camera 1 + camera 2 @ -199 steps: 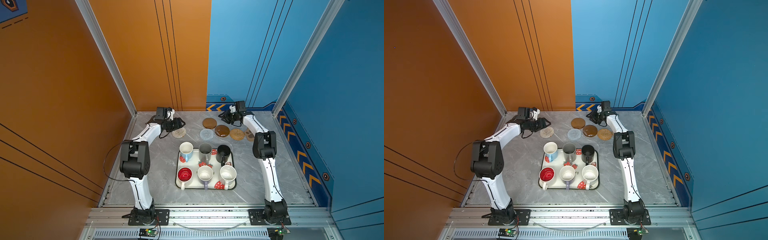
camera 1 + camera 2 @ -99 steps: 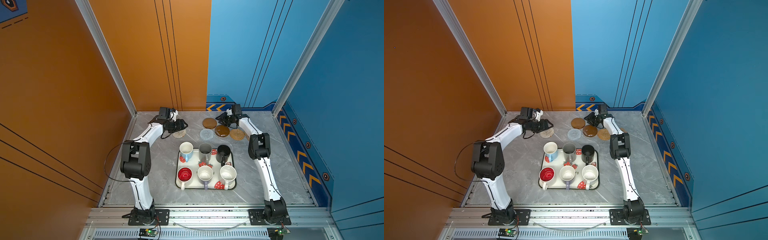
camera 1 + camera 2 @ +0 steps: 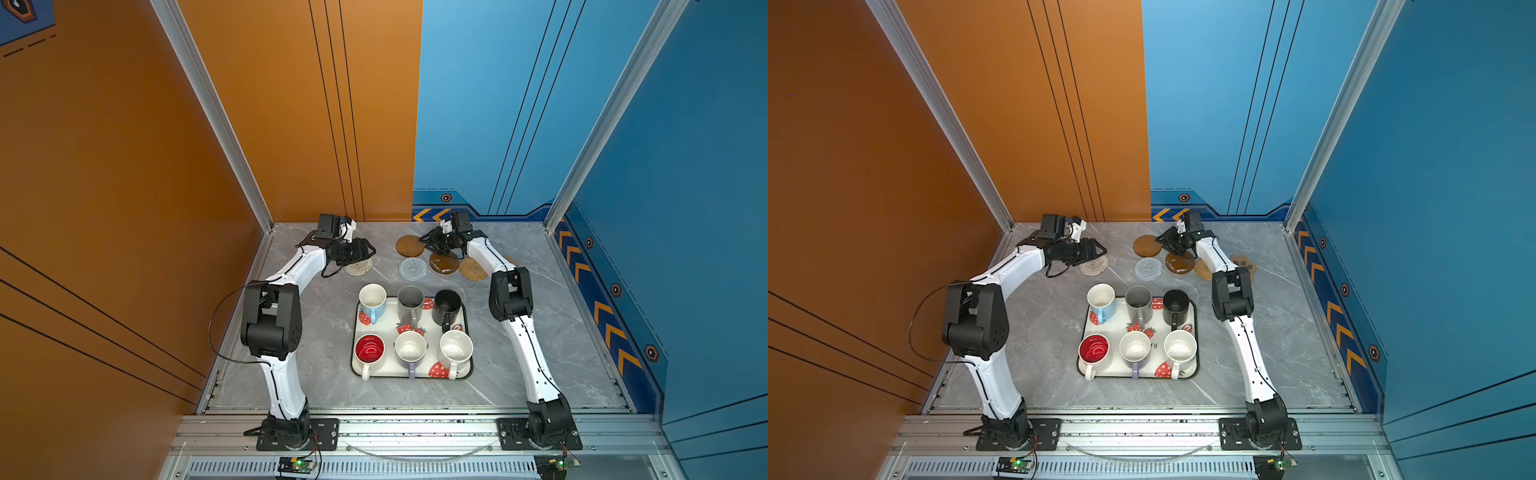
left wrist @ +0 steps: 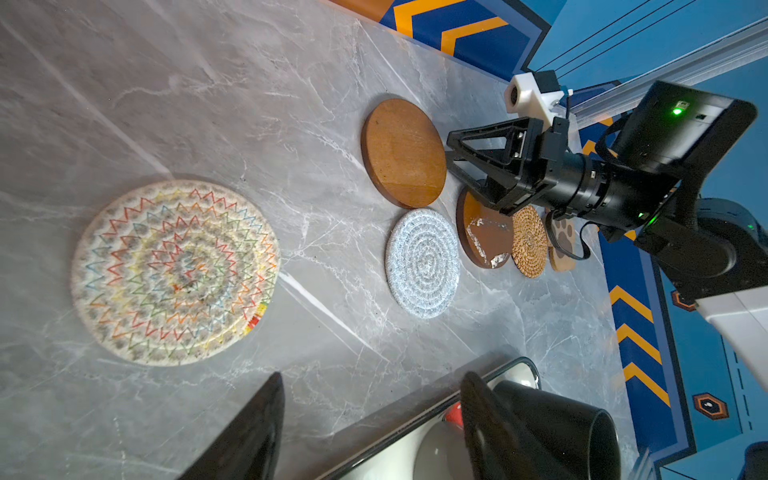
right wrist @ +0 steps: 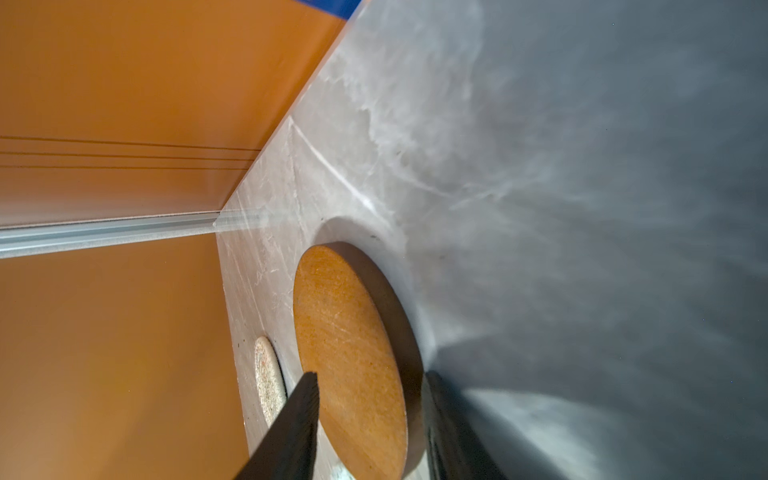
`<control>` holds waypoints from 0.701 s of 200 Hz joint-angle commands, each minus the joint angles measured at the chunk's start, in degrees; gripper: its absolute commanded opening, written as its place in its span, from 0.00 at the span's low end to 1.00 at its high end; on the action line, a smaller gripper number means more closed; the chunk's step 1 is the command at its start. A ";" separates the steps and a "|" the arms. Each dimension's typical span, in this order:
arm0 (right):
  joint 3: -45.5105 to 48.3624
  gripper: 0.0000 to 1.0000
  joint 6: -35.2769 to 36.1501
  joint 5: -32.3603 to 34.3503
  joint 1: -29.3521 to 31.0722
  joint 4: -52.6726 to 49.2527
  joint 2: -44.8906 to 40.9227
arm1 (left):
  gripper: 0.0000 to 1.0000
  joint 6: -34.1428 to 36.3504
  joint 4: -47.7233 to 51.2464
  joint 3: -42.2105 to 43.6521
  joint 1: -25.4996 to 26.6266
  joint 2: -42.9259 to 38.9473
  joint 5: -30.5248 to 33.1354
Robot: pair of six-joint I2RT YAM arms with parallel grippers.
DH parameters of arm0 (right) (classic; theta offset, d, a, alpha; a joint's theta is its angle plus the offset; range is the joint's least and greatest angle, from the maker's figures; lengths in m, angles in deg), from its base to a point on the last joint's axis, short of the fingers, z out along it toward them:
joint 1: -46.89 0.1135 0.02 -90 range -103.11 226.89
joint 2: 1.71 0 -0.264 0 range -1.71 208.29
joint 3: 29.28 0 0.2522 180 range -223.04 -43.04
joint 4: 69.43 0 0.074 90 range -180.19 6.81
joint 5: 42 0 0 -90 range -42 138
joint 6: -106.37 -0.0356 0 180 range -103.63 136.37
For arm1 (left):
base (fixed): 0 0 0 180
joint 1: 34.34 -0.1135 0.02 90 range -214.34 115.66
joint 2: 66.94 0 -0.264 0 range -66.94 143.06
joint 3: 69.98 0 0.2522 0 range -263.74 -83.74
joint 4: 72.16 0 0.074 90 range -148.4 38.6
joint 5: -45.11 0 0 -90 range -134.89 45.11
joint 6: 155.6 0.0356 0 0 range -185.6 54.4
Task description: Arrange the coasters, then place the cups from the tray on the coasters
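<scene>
- While my left arm only creeps toward the middle, my right pincer (image 4: 452,157) has moved a little left and down and now sits at the rim of the far brown wooden disc coaster (image 4: 403,153).
- The right pincer's fingers stand partway apart and straddle that rim. Biting or only bracketing it: cannot tell.
- My left pincer (image 4: 374,376) is spread wide and empty. It hangs over the grey marbled table (image 4: 208,83), just beside the beige woven round coaster with coloured zigzags (image 4: 174,272).
- The other coasters are unmoved in a loose row: grey woven round (image 4: 422,262), scuffed brown wooden disc (image 4: 484,237), tan rattan round (image 4: 528,241), brown paw-shaped mat (image 4: 562,245).
- The cream strawberry-print tray (image 3: 388,328) keeps all six handled mugs, from light blue mug (image 3: 372,297) to speckled white mug (image 3: 456,349).
- My reading: arranging has barely begun. The far disc moves next and the mugs wait.
</scene>
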 commanded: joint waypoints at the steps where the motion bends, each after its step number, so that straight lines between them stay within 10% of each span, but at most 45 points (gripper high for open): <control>1: -0.77 0.41 -1.11 -0.31 0.88 -0.62 2.75 | 0.68 1.04 1.61 -0.75 0.20 0.43 0.26; 74: -0.68 0.40 -0.96 -2.59 2.92 -0.58 3.11 | 0.64 -1.15 -1.78 -3.57 0.45 4.03 0.64; 140: -0.30 0.33 0.60 -3.67 3.53 -2.96 2.65 | 0.28 -6.78 -7.92 -18.79 1.07 19.60 -1.43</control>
